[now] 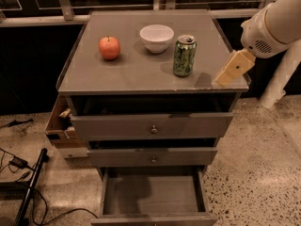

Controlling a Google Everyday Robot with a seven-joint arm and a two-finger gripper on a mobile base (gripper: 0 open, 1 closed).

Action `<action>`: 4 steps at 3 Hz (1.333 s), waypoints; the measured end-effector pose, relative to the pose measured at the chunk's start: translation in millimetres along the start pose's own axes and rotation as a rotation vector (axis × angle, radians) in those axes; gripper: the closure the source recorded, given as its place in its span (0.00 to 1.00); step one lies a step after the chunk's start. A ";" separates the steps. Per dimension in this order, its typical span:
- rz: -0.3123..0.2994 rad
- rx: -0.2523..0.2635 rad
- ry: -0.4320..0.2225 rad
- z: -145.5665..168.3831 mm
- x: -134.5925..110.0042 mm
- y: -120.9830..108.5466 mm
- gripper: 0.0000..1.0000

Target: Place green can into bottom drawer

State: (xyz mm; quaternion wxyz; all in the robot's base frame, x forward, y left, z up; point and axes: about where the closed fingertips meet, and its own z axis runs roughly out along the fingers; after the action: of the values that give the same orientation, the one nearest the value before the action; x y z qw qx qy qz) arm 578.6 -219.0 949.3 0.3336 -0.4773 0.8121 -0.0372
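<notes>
On the desk (131, 74), can (184, 56) stands near the gripper (223, 80), untouched; grip can't tell; drawer (150, 194) open.

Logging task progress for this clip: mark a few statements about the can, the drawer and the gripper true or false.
1. The green can stands upright on the cabinet top. True.
2. The bottom drawer is shut. False: it is pulled open.
3. The gripper holds the can. False: it hovers near the top's right edge, apart from the can.
4. An apple and a white bowl share the top with the can. True.
</notes>
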 end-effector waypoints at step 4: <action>0.165 -0.033 -0.104 60.5 16.8 -17.4 0.00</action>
State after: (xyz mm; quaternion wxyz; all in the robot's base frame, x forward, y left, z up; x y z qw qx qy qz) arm 621.2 -226.2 900.6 0.3693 -0.4155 0.8307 0.0287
